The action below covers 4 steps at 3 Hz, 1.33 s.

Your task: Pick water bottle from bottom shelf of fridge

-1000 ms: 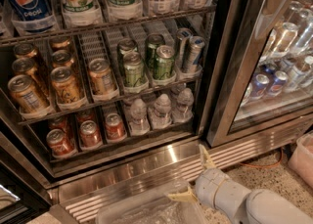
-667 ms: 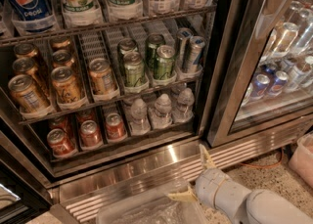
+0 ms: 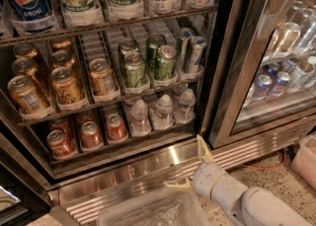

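Shows a gripper (image 3: 182,162) low in the view, right of centre, with two slim, cream-yellow fingers (image 3: 203,150) splayed wide apart. Joins onto a pale grey-white cylindrical wrist (image 3: 216,184), ringed by what may be a thin tan band or seam. Widens behind into a fatter, rounded arm segment (image 3: 269,211) of the same smooth, matte off-white.

Downward view onto fridge (image 3: 224,82) (hand (image 3: 184,164) below)
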Available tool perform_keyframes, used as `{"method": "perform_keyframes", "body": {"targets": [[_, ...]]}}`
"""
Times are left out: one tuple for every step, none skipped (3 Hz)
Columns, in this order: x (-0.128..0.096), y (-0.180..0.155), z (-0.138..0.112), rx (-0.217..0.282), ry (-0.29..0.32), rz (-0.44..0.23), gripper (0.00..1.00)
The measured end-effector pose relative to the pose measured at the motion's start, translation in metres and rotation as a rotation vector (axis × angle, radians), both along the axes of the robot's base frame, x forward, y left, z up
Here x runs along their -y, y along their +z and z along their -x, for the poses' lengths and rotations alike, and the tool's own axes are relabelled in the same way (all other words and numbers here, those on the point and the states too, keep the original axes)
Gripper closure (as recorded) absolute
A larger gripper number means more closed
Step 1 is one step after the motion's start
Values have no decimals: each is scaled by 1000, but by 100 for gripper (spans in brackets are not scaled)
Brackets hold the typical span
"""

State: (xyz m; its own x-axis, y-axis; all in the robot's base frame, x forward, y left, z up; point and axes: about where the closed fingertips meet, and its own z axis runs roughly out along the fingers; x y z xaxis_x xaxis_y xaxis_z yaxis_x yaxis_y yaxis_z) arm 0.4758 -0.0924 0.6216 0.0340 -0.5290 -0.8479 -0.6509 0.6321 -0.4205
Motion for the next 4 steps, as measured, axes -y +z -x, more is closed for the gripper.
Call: {"method": "perform_keyframes", "body": {"targets": [[-1, 2, -14, 73, -10, -4, 0], [3, 0, -22, 102, -61, -56, 0], [8, -4, -28, 114, -105, -112, 19], [14, -4, -43, 131, -148, -163, 27]]}}
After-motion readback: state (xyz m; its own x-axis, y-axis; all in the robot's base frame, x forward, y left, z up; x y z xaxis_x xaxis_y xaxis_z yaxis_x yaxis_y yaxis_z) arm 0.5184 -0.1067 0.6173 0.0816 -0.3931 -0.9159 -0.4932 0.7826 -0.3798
